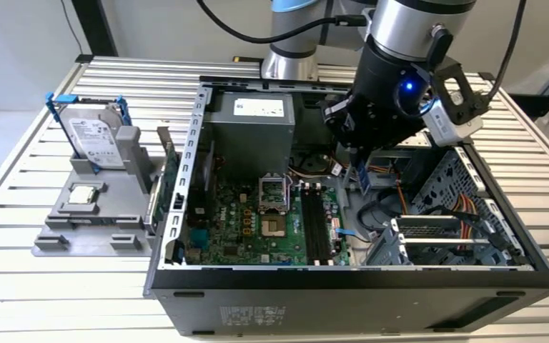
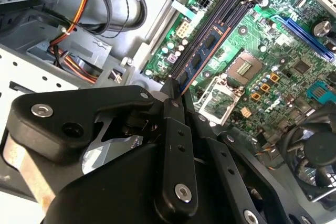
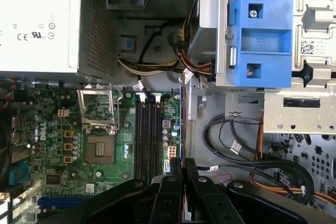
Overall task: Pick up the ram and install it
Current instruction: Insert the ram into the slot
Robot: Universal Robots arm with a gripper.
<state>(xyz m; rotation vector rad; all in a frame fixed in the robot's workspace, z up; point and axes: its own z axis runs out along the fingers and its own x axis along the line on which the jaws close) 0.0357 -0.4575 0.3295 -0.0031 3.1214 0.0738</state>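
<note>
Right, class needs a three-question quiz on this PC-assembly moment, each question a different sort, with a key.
1. True or false: the claw is shut on the ram.
2. Where is the hard drive? A) inside the case B) on the grey stand outside the case C) in the claw
3. Fill in: the ram is not yet seated in the motherboard's long black memory ____.
Key: 1 true; 2 B; 3 slots.
</note>
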